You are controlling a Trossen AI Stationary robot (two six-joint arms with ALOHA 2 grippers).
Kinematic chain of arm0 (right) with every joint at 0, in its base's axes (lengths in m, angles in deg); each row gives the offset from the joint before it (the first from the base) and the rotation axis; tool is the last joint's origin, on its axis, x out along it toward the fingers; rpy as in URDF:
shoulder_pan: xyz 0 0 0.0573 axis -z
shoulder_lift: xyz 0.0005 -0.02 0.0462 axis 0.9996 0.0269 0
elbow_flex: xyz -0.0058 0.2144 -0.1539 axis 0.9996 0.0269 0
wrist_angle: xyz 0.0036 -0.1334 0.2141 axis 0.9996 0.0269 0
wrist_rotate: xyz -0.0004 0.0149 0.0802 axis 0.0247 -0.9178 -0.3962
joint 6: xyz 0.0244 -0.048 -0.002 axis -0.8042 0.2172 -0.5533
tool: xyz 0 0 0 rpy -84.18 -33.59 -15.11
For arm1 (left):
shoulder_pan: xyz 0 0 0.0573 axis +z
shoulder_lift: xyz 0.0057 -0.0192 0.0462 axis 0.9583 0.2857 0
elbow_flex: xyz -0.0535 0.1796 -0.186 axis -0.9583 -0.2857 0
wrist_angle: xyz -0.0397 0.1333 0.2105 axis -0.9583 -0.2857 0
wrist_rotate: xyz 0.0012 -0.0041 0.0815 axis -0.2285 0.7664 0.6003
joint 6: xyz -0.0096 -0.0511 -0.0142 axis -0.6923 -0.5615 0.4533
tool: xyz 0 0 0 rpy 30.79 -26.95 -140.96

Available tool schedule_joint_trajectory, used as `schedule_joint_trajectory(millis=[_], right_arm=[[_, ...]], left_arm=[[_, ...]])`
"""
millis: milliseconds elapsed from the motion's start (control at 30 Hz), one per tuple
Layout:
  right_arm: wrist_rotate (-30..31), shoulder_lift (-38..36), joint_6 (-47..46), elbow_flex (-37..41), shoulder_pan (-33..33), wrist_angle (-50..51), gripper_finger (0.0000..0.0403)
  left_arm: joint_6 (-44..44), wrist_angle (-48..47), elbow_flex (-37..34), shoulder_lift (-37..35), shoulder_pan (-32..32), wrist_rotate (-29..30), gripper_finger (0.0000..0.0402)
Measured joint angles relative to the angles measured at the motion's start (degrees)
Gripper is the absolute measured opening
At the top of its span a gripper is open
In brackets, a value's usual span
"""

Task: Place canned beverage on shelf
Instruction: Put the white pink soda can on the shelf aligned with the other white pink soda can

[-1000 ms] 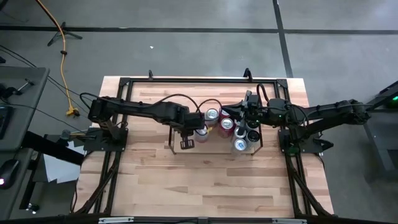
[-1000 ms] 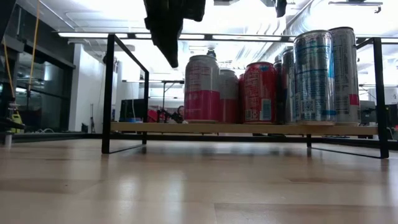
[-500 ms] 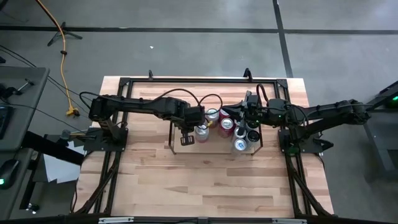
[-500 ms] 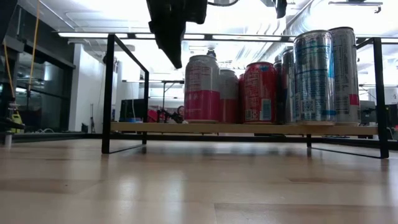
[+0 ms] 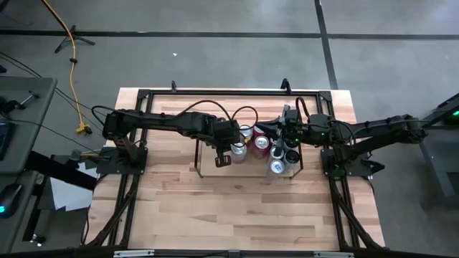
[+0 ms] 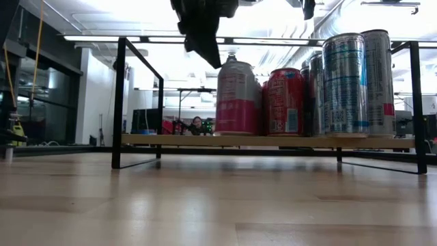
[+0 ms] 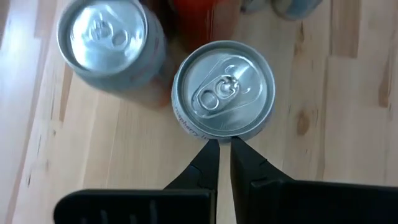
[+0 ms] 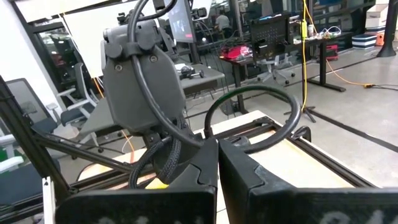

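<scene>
Cans like the pink one (image 7: 224, 88) standing on the shelf (image 6: 273, 140) seem to me rigid, smooth and easy to tip, so I would take it around the middle of its wall, while my left end effector (image 7: 224, 144), clenched and empty, touches its rim.

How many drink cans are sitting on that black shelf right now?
6 visible in the low view on the black metal-rod shelf: a pink-and-white can leftmost, a red can beside it, two dark slim cans, then two tall silver cans rightmost. More may hide behind.
</scene>
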Motion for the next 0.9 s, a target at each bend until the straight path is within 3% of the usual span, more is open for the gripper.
schedule_joint_trajectory(millis=[300,567,900], right_arm=[[0.02,0.0,0.0,0.0,0.0,0.09,0.0],[0.02,0.0,0.0,0.0,0.0,0.29,0.0],[0.02,0.0,0.0,0.0,0.0,0.85,0.0]], left_arm=[[0.01,4.37,0.0,0.01,0.0,0.15,0.0],[-0.44,-4.67,0.0,-0.86,0.0,2.16,0.0],[-2.58,1.75,-8.38,-0.55,0.0,2.16,0.0]])
